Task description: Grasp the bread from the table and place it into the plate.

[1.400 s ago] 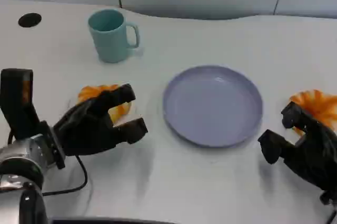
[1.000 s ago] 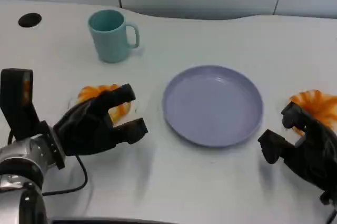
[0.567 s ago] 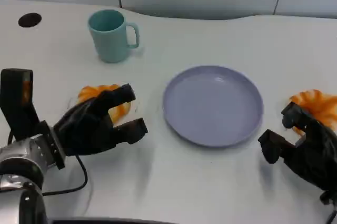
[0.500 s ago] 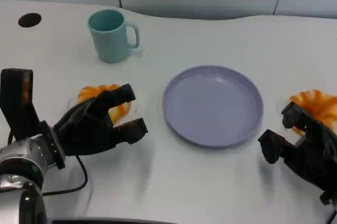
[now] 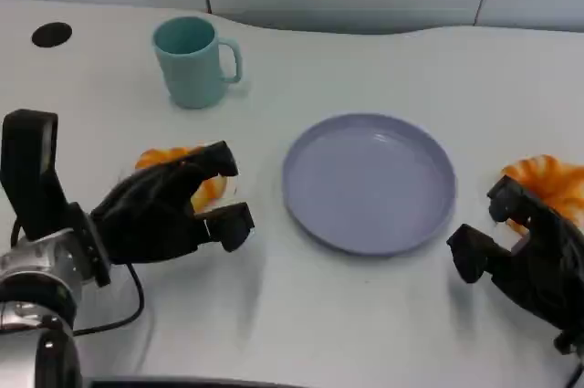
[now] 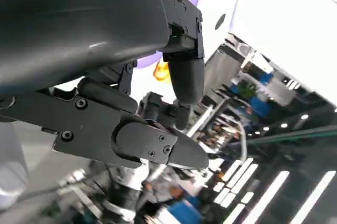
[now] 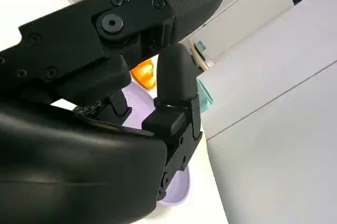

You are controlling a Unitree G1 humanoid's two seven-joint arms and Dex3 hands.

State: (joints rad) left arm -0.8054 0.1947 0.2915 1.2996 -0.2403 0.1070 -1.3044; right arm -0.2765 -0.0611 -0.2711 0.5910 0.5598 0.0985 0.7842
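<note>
One bread (image 5: 172, 172) lies on the table (image 5: 383, 68) left of the plate (image 5: 369, 181), partly under the left hand (image 5: 169, 210), whose nearly closed fingers hold nothing. A second bread (image 5: 546, 181) lies right of the plate, just beyond the nearly closed, empty right hand (image 5: 520, 256). The plate is bare; the teal mug (image 5: 192, 61) stands behind.

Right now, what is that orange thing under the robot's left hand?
An orange bread lies on the table beneath the left hand. The hand's fingers cover its near part.

No legible text or labels, as far as the blur allows.
</note>
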